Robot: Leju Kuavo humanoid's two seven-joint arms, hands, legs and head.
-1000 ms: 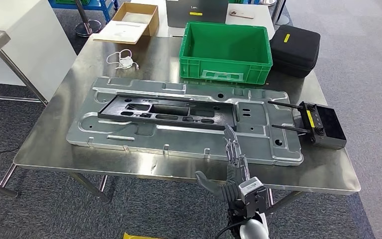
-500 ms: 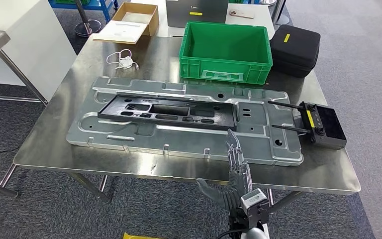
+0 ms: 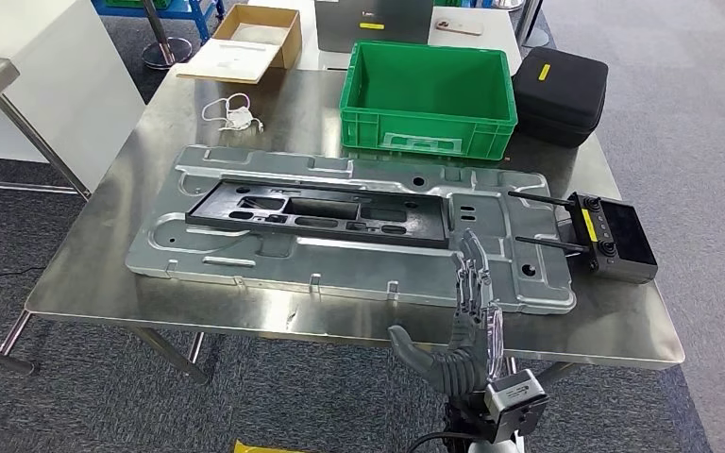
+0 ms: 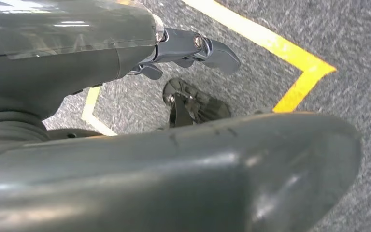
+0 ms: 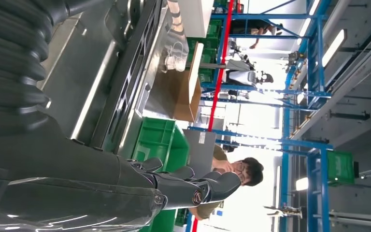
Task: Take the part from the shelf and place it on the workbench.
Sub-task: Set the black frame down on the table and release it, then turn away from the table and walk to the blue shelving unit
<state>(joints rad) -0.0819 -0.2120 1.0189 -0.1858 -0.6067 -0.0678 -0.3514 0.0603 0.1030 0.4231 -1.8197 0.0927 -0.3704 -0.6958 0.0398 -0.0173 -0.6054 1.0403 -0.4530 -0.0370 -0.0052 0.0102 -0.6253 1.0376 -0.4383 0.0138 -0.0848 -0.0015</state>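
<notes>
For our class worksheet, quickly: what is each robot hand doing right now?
Left hand: open, holding nothing; it hangs over the floor.
Right hand: open, fingers spread, holding nothing.

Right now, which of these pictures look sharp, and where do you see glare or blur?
Head view: sharp and evenly lit, with soft ceiling glare on the steel table around the grey metal panel. Right wrist view: the background is washed out by bright light behind the person, and the right hand is a dark mass. Left wrist view: the left hand looms close and soft, with the floor grainy.
</notes>
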